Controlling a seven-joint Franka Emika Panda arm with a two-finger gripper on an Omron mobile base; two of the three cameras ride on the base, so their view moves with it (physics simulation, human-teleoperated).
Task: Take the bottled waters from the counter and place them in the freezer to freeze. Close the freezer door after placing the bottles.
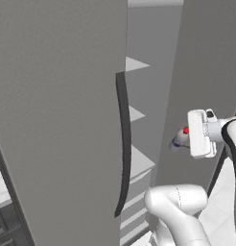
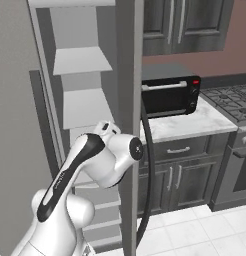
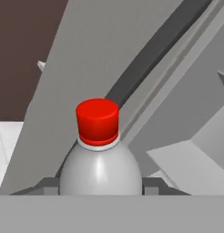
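Hand view looks straight along a white bottle (image 3: 100, 168) with a red cap (image 3: 97, 120), its rounded shoulder sitting between the two dark finger tips of the pincer (image 3: 100, 184), which press in from either side at the bottom of the frame. The pincer is closed around the bottle and carries it. Beyond the cap runs a long dark door handle (image 3: 150, 54) on a grey door panel, and to the right a white shelf (image 3: 191, 166) juts out inside the freezer.

From the left base view, the pincer (image 1: 183, 138) is held out to the left of the white hand, with the bottle (image 1: 181, 138) tilted cap end up, red cap (image 1: 186, 130) showing beside the hand. It hangs in front of the right grey door (image 1: 206, 57), next to the open gap where white shelves (image 1: 139, 161) step down between the two doors. The left freezer door (image 1: 57, 120) stands close to the camera, its dark vertical handle (image 1: 123, 144) along its edge.

From the right base view, the arm bends into the open freezer (image 2: 77, 100). To the right stands the marble table (image 2: 190, 125), carrying a black toaster oven (image 2: 170, 95), with a stove (image 2: 232, 97) further right.
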